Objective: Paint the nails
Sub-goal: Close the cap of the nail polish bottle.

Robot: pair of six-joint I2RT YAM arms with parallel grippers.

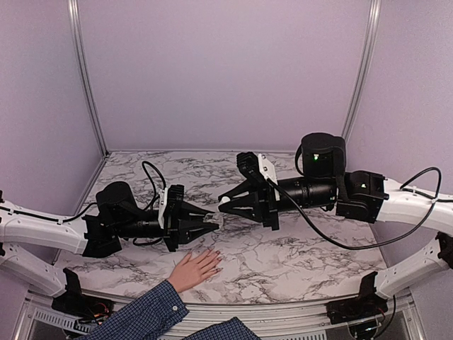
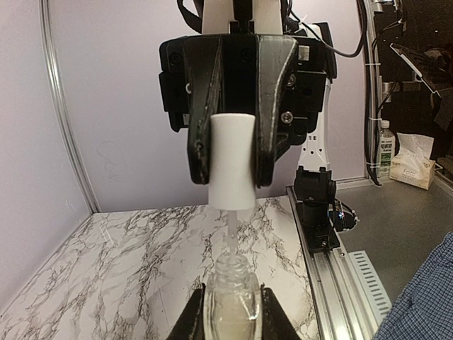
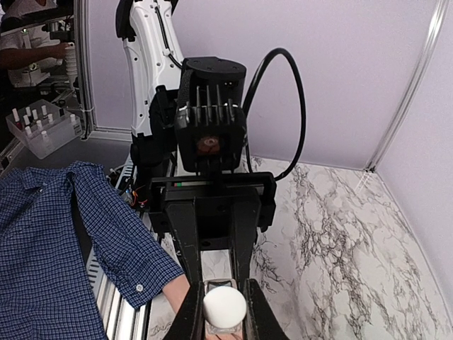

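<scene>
A light-skinned hand (image 1: 195, 269) with a blue plaid sleeve (image 1: 141, 315) lies flat on the marble table near the front edge. Its nails are small but visible. My left gripper (image 1: 212, 225) is shut on a clear polish bottle (image 2: 232, 304), held well above and behind the hand. My right gripper (image 1: 225, 203) is shut on the white cap (image 2: 232, 159). The cap's thin brush stem (image 2: 231, 227) reaches down into the bottle's neck. In the right wrist view the cap (image 3: 225, 306) sits between my fingers, with the hand (image 3: 175, 292) to the lower left.
Purple walls and aluminium posts (image 1: 85, 78) enclose the marble table (image 1: 304, 255). A metal rail (image 2: 333, 283) runs along the table's near edge. Off the table are a tissue box (image 2: 412, 168) and a tray of small bottles (image 3: 39, 127).
</scene>
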